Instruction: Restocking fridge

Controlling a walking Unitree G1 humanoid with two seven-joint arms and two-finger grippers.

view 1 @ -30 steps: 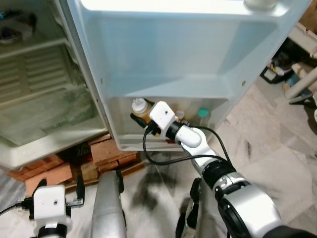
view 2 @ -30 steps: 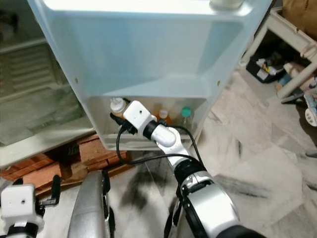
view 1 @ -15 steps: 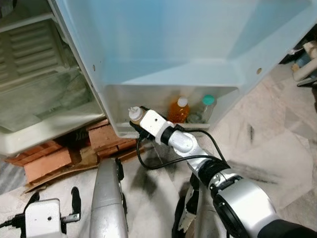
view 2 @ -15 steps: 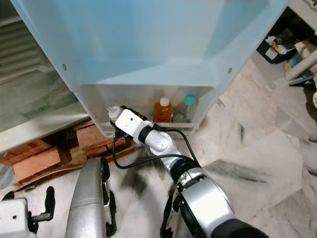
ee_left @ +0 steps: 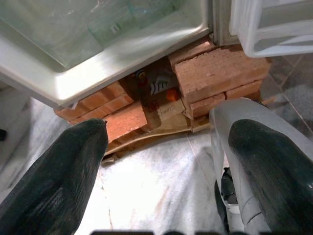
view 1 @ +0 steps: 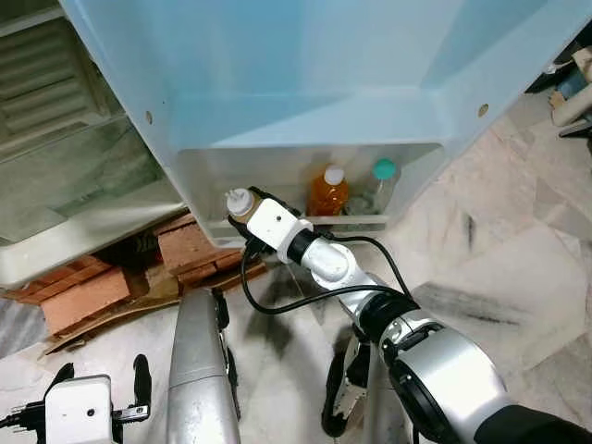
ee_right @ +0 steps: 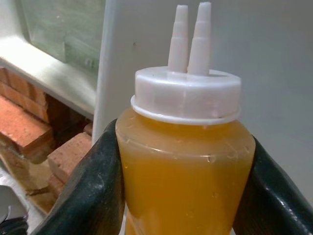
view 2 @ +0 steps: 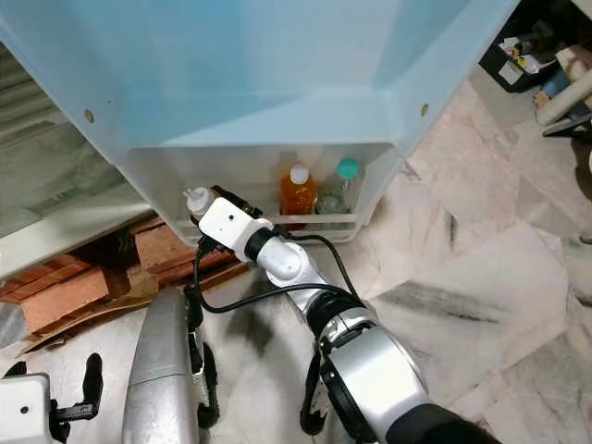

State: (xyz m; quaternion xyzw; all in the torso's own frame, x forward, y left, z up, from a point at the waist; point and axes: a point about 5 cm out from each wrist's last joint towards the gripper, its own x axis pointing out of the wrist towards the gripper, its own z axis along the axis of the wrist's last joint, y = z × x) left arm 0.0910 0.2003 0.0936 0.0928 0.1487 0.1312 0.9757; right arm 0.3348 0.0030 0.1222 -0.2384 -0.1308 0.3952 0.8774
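Note:
My right gripper [view 1: 244, 216] is shut on a squeeze bottle [view 1: 239, 202] of amber liquid with a white twin-nozzle cap [ee_right: 188, 90]. It holds the bottle upright at the left end of the fridge door's bottom shelf [view 1: 370, 222]. Black fingers [ee_right: 90, 191] press both sides of the bottle. Whether the bottle stands inside the shelf or just before its front rail I cannot tell. In the shelf stand an orange-juice bottle [view 1: 327, 190] and a clear bottle with a green cap [view 1: 381, 180]. My left gripper [view 1: 102, 377] hangs low over the floor, open and holding nothing.
The open fridge body [view 1: 74, 185] is on the left, with a glass shelf and a white lower edge. It rests on red bricks [view 1: 185, 250] and cardboard. The floor is marble tile [view 1: 518, 268]. Clutter and white furniture legs [view 1: 573, 83] lie at the far right.
The head view has shifted down and closer to the door. My right gripper, still holding the squeeze bottle, has moved down, uncovering the orange-juice bottle.

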